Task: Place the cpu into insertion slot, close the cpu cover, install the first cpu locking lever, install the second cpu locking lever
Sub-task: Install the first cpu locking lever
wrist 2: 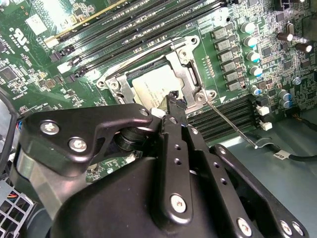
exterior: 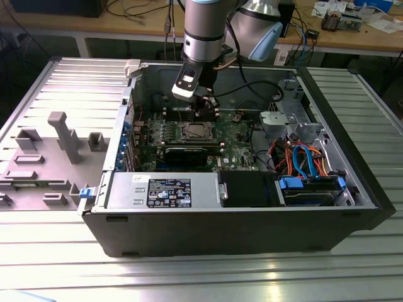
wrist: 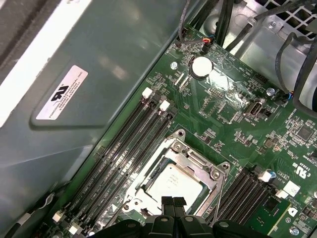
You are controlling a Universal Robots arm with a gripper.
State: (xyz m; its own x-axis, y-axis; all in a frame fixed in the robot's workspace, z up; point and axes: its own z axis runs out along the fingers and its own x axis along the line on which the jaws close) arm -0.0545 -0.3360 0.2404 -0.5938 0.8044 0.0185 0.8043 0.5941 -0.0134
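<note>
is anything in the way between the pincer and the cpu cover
Nothing visible does. In the first wrist view the black pincer, fingertips together, hangs over the thin silvery square metal cpu cover, which lies down around the silvery-grey square cpu. In the second wrist view a thin wire lever sticks out beside it, not between.

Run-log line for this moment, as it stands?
gripper: shut, empty, over socket edge | cpu: in insertion slot | cpu cover: down over cpu | locking lever: rod angled away from socket
</note>
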